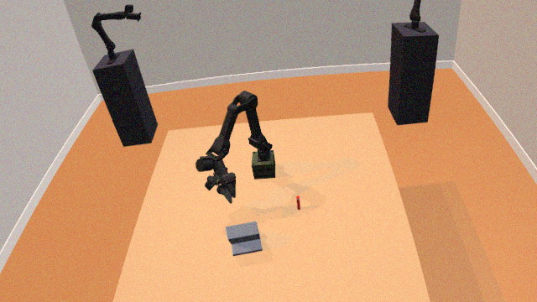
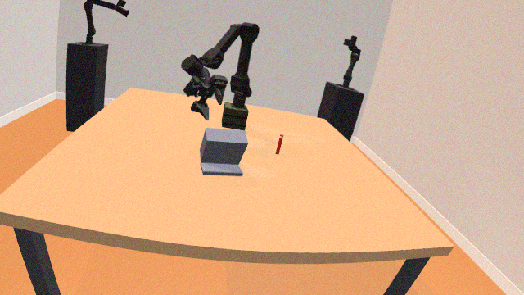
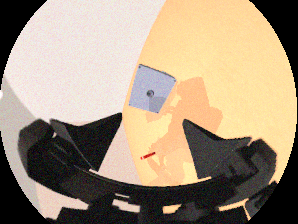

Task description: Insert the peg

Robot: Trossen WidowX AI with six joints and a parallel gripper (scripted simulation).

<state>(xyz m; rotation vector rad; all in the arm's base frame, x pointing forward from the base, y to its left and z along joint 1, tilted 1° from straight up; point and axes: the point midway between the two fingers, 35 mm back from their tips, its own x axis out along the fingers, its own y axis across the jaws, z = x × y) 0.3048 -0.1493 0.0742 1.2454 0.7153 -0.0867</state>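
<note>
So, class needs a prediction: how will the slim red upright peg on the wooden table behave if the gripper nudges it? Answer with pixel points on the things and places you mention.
The slim red peg [image 1: 298, 203] [image 2: 279, 145] [image 3: 148, 156] would probably tip easily, being tall on a narrow base. Its straight, smooth-looking sides suggest it is stiff. Once down, it might roll, though its cross-section is too small to judge.

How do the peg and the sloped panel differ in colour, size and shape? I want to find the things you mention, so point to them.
The peg [image 1: 298, 203] [image 2: 279, 145] [image 3: 148, 156] is red, the sloped panel [image 1: 242, 230] [image 2: 223, 152] [image 3: 145, 82] blue-grey. The peg is much smaller than the panel. The peg is a slim upright stick; the panel is a broad block with a hole in its face. Both stand on the table, outside the gripper [image 2: 214, 111] [image 3: 153, 119].
</note>
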